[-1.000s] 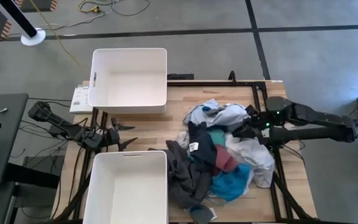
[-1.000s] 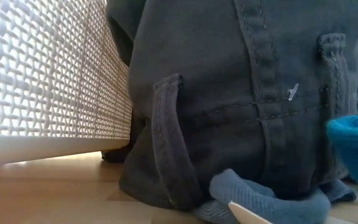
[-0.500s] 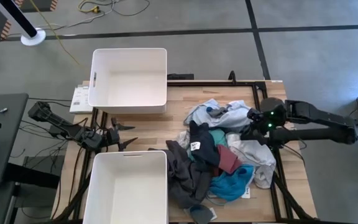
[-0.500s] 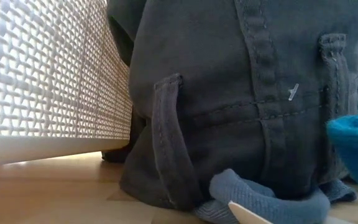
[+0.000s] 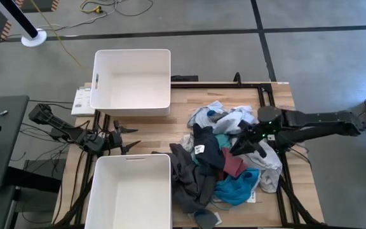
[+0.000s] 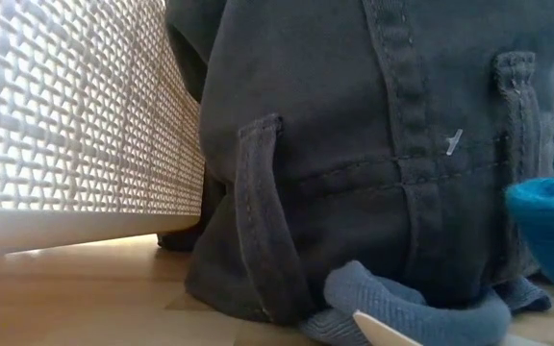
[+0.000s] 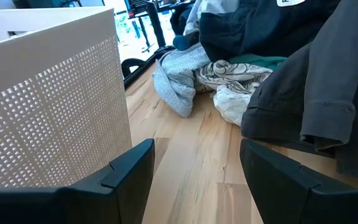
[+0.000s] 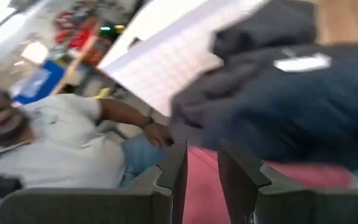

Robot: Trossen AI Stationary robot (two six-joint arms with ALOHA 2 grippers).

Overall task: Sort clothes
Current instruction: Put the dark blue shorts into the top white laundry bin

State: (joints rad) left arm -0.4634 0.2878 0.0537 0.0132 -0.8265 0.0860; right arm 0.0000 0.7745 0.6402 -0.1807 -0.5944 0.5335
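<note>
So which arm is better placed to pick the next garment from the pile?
The right. Its gripper is over the clothes pile, above the maroon garment. The left gripper waits open between the two bins, away from the pile.

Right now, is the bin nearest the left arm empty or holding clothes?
Empty: the near white bin shows only bare white floor; all clothes lie piled on the table.

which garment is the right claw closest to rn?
The maroon one: the right claw hovers just above its upper edge, mid-pile. The bright blue one lies nearer the table's front; the dark grey one sits by the bin.
</note>
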